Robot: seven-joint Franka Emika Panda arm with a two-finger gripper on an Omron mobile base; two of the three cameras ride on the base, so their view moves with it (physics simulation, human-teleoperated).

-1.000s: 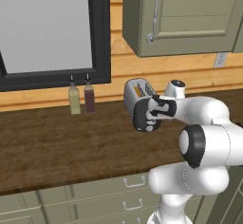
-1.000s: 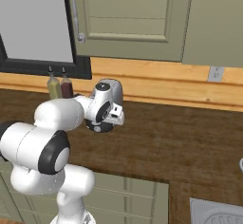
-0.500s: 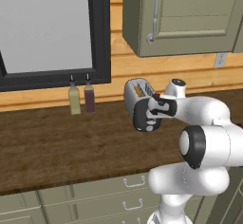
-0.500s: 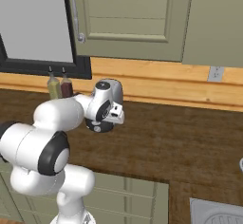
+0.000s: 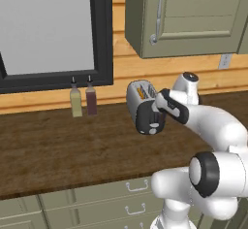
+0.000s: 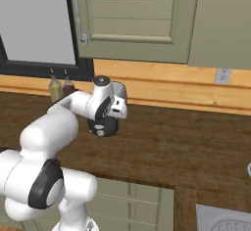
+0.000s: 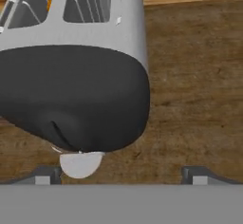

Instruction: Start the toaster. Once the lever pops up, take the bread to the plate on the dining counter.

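The tool [image 7: 118,173] hangs just off the toaster's [image 5: 141,102] black end, tips wide apart and gripping nothing. This looks like the first step done: the lever is already pressed. Next the small tab, which I can see just below the black end, must pop up. The bread [image 5: 140,92] sits in a slot, toaster at the back of the bench [image 5: 58,145]

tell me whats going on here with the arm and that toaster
A white robot arm has its gripper open right at the black end panel of the toaster, which sits on the wooden worktop below the window. The bread sits down in a slot, its golden edge just showing. Nothing is held; the fingers stand wide apart, apparently moving up and away from the lever. Two small bottles stand to the toaster's left.
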